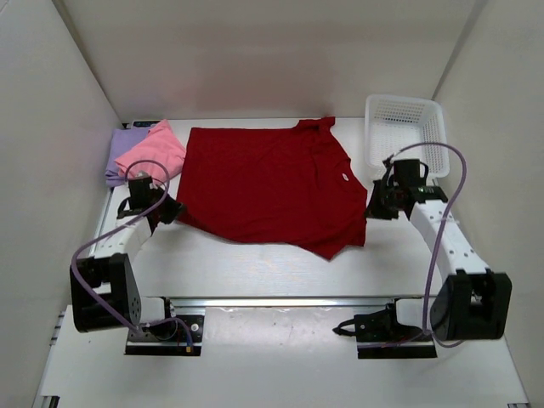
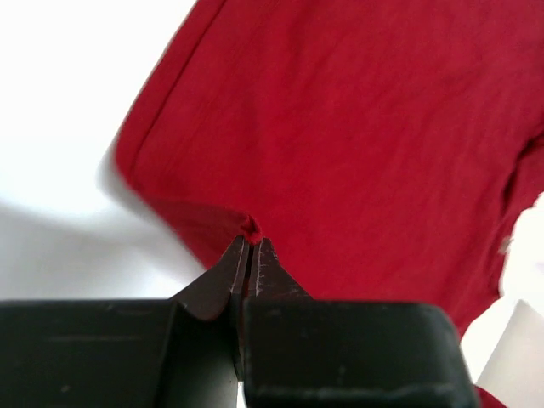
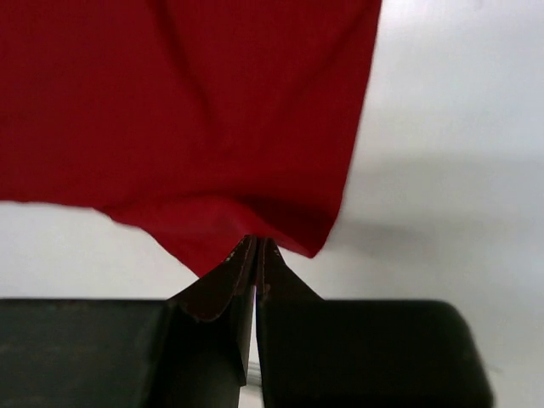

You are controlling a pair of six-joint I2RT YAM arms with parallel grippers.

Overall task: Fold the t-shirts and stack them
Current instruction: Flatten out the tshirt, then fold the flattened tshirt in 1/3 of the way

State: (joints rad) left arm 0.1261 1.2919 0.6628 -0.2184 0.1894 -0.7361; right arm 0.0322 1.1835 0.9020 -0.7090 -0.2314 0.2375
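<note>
Dark red shirt (image 1: 268, 183): spread flat over the middle of the white surface (image 1: 255, 263), neck opening midway along its right edge, one sleeve pointing toward the near right.
Left fingers (image 2: 225, 276): pressed together on a small pinch of cloth at the red shirt's near left edge; the left wrist view shows a nub of fabric pulled up between the tips.
Right fingers (image 3: 225, 276): pressed together on the shirt's right edge, where the cloth bunches into the tips and casts a shadow on the surface beneath.
Pink shirt (image 1: 153, 151): folded, in the far left corner, its right edge meeting the red shirt's left edge.
Lavender shirt (image 1: 117, 153): folded under the pink one, showing along its left side, against the left wall.
Basket (image 1: 406, 127): white lattice, far right corner, just beyond the right arm, a narrow bare gap between it and the red shirt.
Open room: a bare strip of surface runs along the near side, between the shirt's near edge and the arm bases; the shirt's far edge lies close to the back wall.
</note>
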